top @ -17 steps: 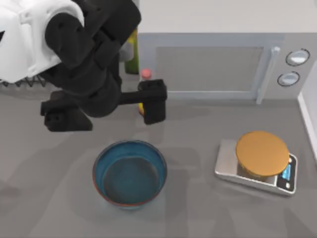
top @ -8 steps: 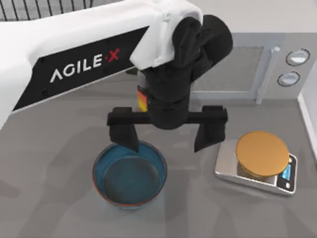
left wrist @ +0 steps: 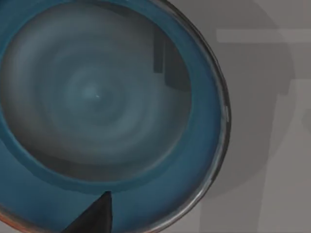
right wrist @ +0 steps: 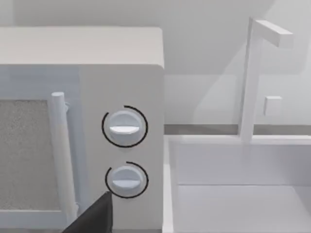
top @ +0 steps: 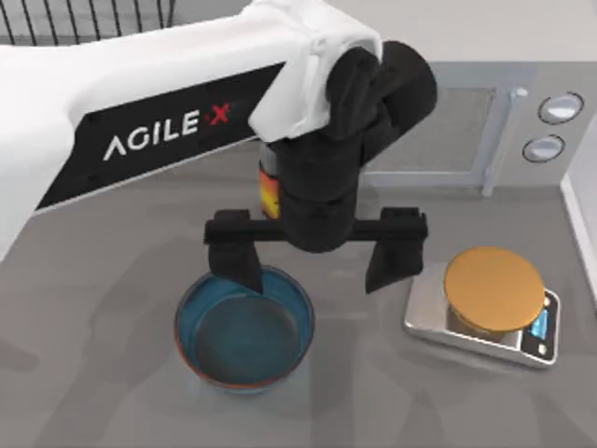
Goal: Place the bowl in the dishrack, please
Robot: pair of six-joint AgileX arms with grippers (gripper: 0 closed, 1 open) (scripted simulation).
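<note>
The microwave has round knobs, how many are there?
2. Both knobs sit on the microwave's right end in the top view: one higher, one just below it. None look hidden.

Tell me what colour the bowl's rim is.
Thin reddish-orange, around the blue bowl; the top view shows it best, along the near edge.

Setting: rendered kitchen counter. Evidence: grey countertop (top: 112, 308); white microwave (top: 420, 121) against the back wall, with door handle and two round dials (right wrist: 124, 127); silver kitchen scale (top: 480, 317) bearing an orange-gold disc; white sink basin (right wrist: 238, 194) with a squared faucet (right wrist: 252, 73) beside the microwave; black wire dishrack (top: 84, 19) at the back left; blue bowl (top: 244, 327) on the counter.
</note>
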